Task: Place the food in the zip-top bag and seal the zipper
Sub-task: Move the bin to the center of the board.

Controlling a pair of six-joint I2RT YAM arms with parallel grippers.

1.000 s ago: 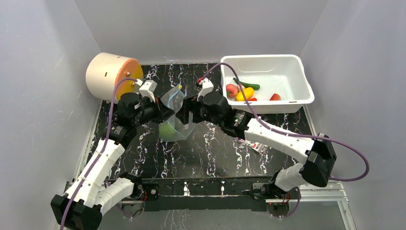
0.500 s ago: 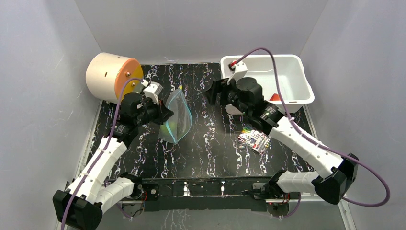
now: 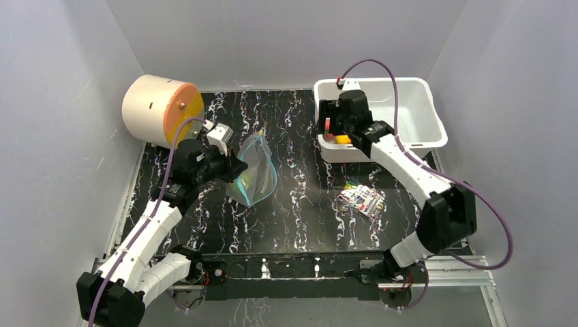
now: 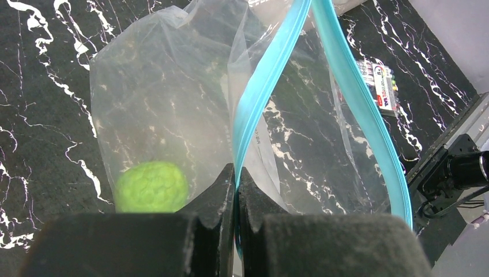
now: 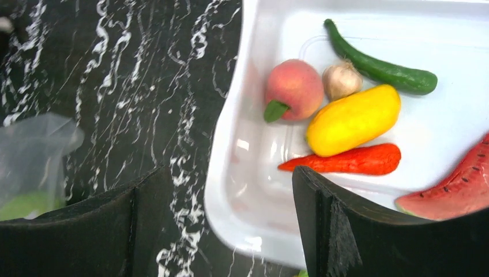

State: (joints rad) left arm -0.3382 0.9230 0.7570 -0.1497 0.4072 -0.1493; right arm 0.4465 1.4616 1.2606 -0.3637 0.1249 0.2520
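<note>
One green fruit lies inside the bag, which stands on the bench; the left gripper pinches its zipper, jaws pressed together. The right gripper hangs over the bin, jaws spread, above peach, garlic, cucumber, yellow fruit, carrot and watermelon slice.

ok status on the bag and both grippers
Left gripper shut on zipper, zip-top bag open, one green food inside. Right gripper open at white bin edge. Nothing blocking.
</note>
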